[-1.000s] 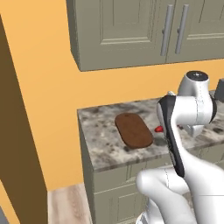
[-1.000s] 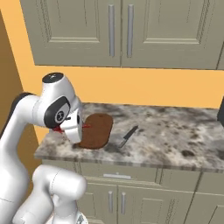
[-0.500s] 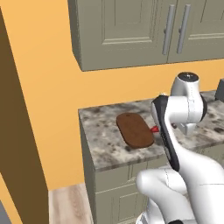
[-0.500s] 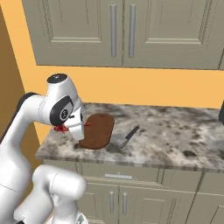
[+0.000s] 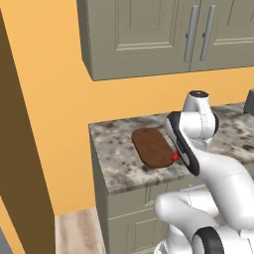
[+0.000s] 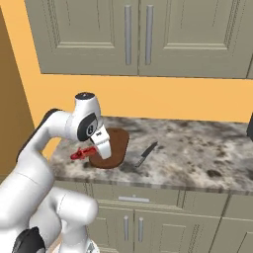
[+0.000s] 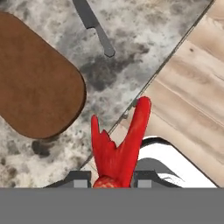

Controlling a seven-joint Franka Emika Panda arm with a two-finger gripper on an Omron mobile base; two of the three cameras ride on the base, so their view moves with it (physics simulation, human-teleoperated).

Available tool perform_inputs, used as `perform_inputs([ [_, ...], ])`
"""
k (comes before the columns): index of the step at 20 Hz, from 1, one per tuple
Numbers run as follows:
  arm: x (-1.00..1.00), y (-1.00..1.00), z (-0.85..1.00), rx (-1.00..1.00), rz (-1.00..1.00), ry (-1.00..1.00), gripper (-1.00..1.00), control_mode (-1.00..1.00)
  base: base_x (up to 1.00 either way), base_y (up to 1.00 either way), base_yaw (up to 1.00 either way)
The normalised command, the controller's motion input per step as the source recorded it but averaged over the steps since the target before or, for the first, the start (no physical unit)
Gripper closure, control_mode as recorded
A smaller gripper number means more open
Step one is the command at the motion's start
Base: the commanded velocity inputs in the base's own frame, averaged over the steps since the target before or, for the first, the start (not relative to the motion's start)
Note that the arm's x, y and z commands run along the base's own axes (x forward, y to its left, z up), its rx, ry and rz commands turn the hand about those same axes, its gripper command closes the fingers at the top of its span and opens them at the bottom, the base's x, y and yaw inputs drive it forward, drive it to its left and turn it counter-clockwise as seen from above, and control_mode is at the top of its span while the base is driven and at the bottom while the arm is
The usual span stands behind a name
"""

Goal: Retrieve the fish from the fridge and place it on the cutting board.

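Fish [image 7: 120,144] sits pinched between my gripper [image 7: 111,179] tips, bright red, its body running straight out from the fingers — the rounded end between the tips and the forked tail fin reaching away from the hand. I read the jaws as clamped on it, since the two dark tips stand tight against either side of its base. In the right base view the fish [image 6: 83,153] pokes out sideways from the hand toward the robot's left, roughly level, hanging over the front edge of the counter [image 6: 197,148] and not yet over the cutting board [image 6: 111,148]. The hand view agrees: the far end of the fish lies across the counter's edge line with wooden floor [image 7: 192,87] beyond it, while the board [image 7: 35,83] lies off to one side, apart from the fish, with a strip of speckled stone between. So the relation I care about is this — the board is beside the fish's long axis, not ahead of it, and I judge the next move needs a sideways carry further over the counter before any lowering. The knife [image 6: 146,154] lies on the stone just beyond the board's right side, well clear of that path. In the left base view the board [image 5: 153,147] shows near the counter's front, with a speck of red [image 5: 174,156] at its right edge beside the arm.
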Motion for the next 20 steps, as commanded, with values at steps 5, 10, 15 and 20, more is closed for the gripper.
perform_inputs([
  [5, 0.77, 0.01, -0.23, -0.03, 0.26, -0.01, 1.00, -1.00, 0.00, 0.00, 0.00],
  [10, 0.89, 0.03, -0.43, -0.05, 0.27, -0.03, 1.00, -1.00, 0.00, 0.00, 0.00],
  [15, 0.89, 0.01, -0.21, 0.00, 0.23, -0.01, 1.00, -1.00, 0.00, 0.00, 0.00],
  [20, 0.85, 0.11, -0.36, -0.01, 0.22, 0.16, 1.00, -1.00, 0.00, 0.00, 0.00],
])
